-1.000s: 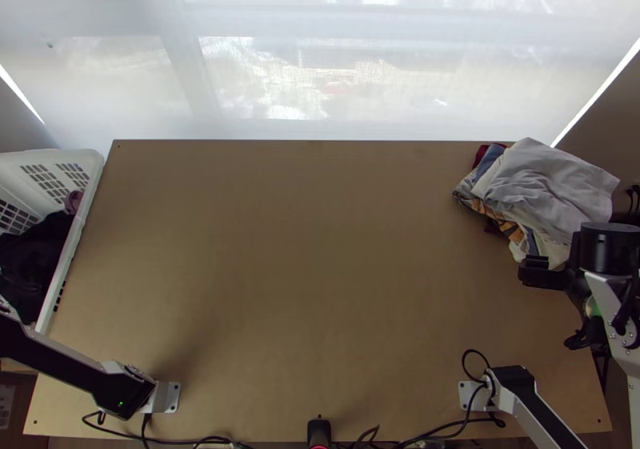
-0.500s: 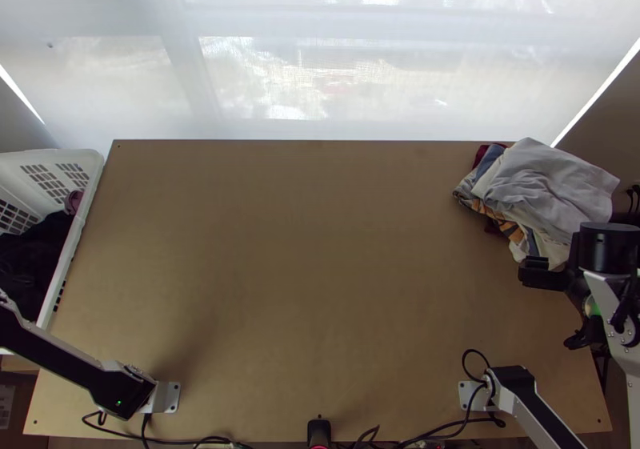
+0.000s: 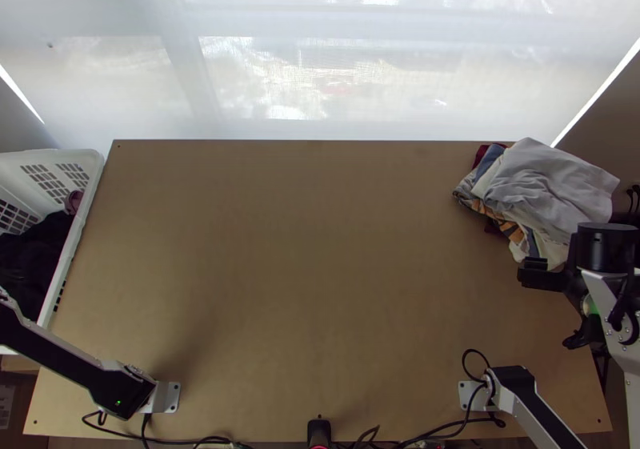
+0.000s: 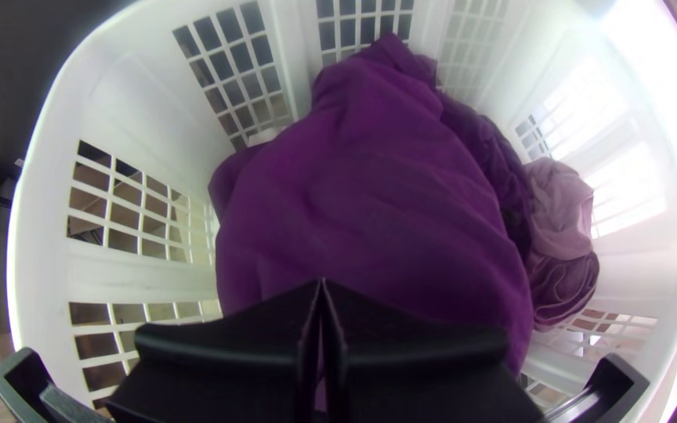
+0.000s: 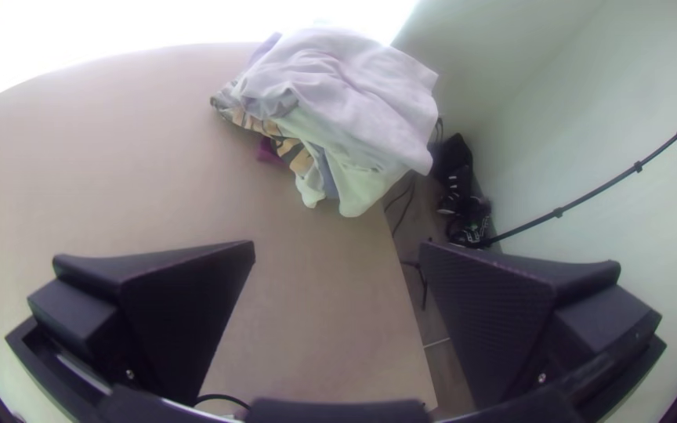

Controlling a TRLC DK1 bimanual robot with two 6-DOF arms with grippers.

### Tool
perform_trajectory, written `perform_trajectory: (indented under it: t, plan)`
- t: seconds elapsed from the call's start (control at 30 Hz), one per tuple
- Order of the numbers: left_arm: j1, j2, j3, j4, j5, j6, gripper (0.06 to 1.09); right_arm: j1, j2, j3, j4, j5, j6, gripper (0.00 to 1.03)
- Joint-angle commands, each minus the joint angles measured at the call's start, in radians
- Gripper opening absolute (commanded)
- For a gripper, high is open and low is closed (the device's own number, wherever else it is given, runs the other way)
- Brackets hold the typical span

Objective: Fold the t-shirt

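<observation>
In the top view, my right gripper (image 3: 544, 274) is over the table's right side, just below the pile of cloth (image 3: 552, 185). It stands open in the right wrist view (image 5: 338, 244), nothing between its fingers, with the pile (image 5: 346, 102) beyond them. No t-shirt is spread on the table. Dark cloth (image 3: 30, 261) lies in the basket at the table's left. From the left wrist, that basket holds a large bunched purple cloth (image 4: 378, 188) with a pinkish cloth (image 4: 558, 211) beside it. My left gripper (image 4: 322, 283) is shut, its tips over the purple cloth.
The white basket (image 3: 90, 201) stands along the left edge of the wooden table (image 3: 320, 249). Cables (image 3: 472, 421) run along the near edge, by a small black device (image 3: 319, 431). A thin black pole (image 5: 589, 194) leans beyond the table's right side.
The left arm's link at the basket has shifted slightly. The right arm has barely moved, and the cloth pile lies as before.
</observation>
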State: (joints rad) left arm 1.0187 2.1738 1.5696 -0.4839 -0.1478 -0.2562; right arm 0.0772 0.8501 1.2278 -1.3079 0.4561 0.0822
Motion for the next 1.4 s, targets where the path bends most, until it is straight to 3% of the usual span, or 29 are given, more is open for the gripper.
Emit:
perform_trajectory:
  t: [0.0, 0.27, 0.5, 0.53, 0.63, 0.77, 1.3, 1.37]
  plan:
    - [-0.016, -0.100, 0.015, -0.025, -0.018, -0.009, 0.10, -0.002, 0.003, -0.010, 0.002, 0.000, 0.004, 0.98]
    - [-0.052, -0.299, 0.050, -0.079, 0.071, -0.035, 0.10, -0.001, 0.004, -0.016, 0.012, 0.000, 0.004, 0.98]
    - [-0.052, -0.206, 0.029, -0.110, 0.070, -0.023, 0.10, -0.001, 0.006, -0.021, 0.013, -0.002, 0.004, 0.98]
    - [-0.049, -0.181, 0.030, -0.130, 0.070, -0.015, 0.17, -0.002, 0.006, -0.019, 0.013, -0.002, 0.004, 0.98]
    - [-0.046, -0.124, 0.032, -0.191, 0.070, 0.025, 0.52, -0.001, 0.006, -0.019, 0.012, 0.000, 0.004, 0.98]
    - [-0.046, -0.058, 0.046, -0.231, 0.067, 0.048, 0.75, -0.001, 0.006, -0.019, 0.012, -0.002, 0.004, 0.98]
    - [-0.051, 0.089, 0.153, -0.213, 0.027, 0.048, 0.76, -0.005, 0.010, -0.002, -0.001, -0.004, 0.004, 0.98]
    - [-0.054, 0.098, 0.155, -0.208, 0.024, 0.048, 0.71, -0.007, 0.010, 0.001, -0.004, -0.004, 0.004, 0.98]
